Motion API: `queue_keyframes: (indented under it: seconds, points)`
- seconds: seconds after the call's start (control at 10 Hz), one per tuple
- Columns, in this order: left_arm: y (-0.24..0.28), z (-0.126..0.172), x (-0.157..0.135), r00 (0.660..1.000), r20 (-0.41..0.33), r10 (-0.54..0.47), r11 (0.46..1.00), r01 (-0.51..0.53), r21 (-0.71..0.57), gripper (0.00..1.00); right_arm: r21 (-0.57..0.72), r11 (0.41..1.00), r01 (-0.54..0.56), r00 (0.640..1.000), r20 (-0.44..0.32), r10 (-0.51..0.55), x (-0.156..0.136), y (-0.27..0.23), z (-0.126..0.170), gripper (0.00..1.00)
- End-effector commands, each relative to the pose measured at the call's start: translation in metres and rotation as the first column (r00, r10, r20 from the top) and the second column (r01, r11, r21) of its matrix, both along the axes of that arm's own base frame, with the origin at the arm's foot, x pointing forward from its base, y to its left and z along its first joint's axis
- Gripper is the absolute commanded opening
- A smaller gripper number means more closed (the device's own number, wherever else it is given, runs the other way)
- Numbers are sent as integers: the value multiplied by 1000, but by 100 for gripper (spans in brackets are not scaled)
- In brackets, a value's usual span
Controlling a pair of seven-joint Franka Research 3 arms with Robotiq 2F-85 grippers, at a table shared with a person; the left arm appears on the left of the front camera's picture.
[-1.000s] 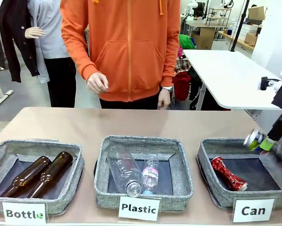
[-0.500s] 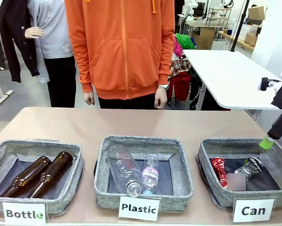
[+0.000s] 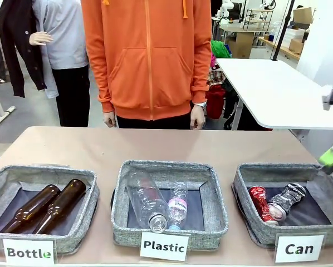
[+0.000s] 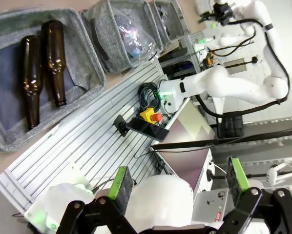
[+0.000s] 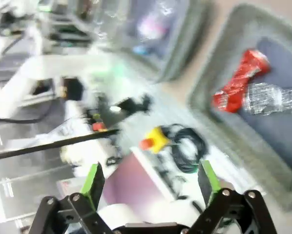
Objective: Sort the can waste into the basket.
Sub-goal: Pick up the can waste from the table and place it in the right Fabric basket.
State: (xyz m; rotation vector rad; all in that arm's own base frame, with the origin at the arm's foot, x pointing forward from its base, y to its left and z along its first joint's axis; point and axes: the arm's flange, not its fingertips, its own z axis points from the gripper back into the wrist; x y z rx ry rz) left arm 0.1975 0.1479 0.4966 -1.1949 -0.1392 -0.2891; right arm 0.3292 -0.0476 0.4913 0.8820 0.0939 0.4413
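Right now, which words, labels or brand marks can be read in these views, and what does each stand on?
"Bottle": white card at the front of the left basket.
"Plastic": white card at the middle basket.
"Can": white card at the right basket.
Pink label on a clear plastic bottle: too small to read.
Silver can print: unreadable.

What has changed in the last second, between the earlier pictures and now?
The right gripper let go of the silver and black can, which dropped into the Can basket and now lies against the red can. The gripper has pulled back, up and to the right, open. The person's hand lowered. The brown bottles and plastic bottles stayed.
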Motion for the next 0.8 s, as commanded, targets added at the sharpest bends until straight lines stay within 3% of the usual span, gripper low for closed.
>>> queue_keyframes:
  seconds: [0.0, 0.1, 0.2, 0.3, 0.4, 0.7]
  points:
    - [-2, 1, 2, 1000, 11, 3, 1000, -3, -11, 100, 453, 764, 459, 882, -332, -334, 0, -24, 11, 100]
    - [-2, 1, 2, 1000, 11, 3, 1000, -3, -11, 100, 481, 579, 659, 752, -415, -512, 4, -29, 5, 100]
    - [-2, 1, 2, 1000, 11, 3, 1000, -3, -11, 100, 506, 508, 697, 715, -436, -546, 5, -27, -1, 100]
    - [-2, 1, 2, 1000, 11, 3, 1000, -3, -11, 100, 533, 530, 659, 746, -374, -551, 9, -22, -7, 100]
    - [-2, 1, 2, 1000, 11, 3, 1000, -3, -11, 100, 292, 903, 314, 938, -243, -248, -3, -43, 4, 100]
    - [-2, 1, 2, 1000, 11, 3, 1000, -3, -11, 100, 292, 903, 314, 938, -243, -248, -3, -43, 4, 100]
